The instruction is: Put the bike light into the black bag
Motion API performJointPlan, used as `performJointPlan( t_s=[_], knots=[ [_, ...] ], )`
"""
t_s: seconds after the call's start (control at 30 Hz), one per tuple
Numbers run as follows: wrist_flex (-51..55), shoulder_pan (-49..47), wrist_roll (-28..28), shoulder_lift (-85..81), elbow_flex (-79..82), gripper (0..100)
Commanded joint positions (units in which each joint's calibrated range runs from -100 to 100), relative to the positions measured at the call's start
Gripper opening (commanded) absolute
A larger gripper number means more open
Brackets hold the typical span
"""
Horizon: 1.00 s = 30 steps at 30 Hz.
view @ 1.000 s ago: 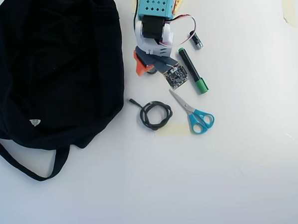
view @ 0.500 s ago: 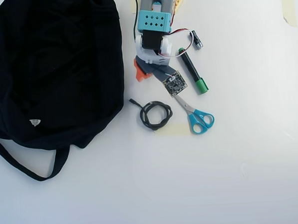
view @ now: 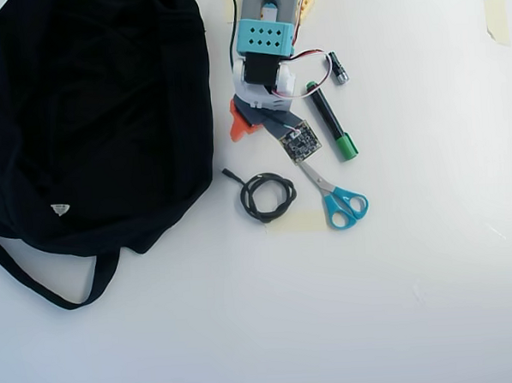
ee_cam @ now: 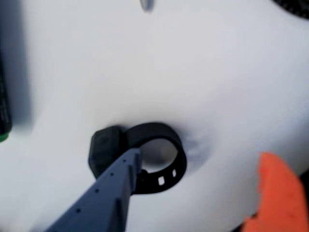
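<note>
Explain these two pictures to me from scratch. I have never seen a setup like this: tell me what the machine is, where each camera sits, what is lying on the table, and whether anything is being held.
The machine is a small robot arm with a two-finger gripper, standing on a white table. The overhead view looks straight down on everything; the wrist view comes from a camera riding on the arm.

From above, the black bag fills the left side. Right of the arm lie a green marker, a small battery, blue-handled scissors and a coiled black cable.

In the wrist view, the bike light, a black strap ring with a blocky head, lies on the table. The grey finger reaches its edge; the orange finger stands off to the right. The gripper looks open and holds nothing. The arm hides the light from above.
</note>
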Motion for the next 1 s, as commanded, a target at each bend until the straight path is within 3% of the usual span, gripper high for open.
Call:
performJointPlan(
  t_s=[0.0, 0.97],
  knots=[
    [0.17, -0.02, 0.27, -0.29, 0.10, 37],
    [0.00, 3.12, 2.05, -0.29, 3.69, 37]
  ],
)
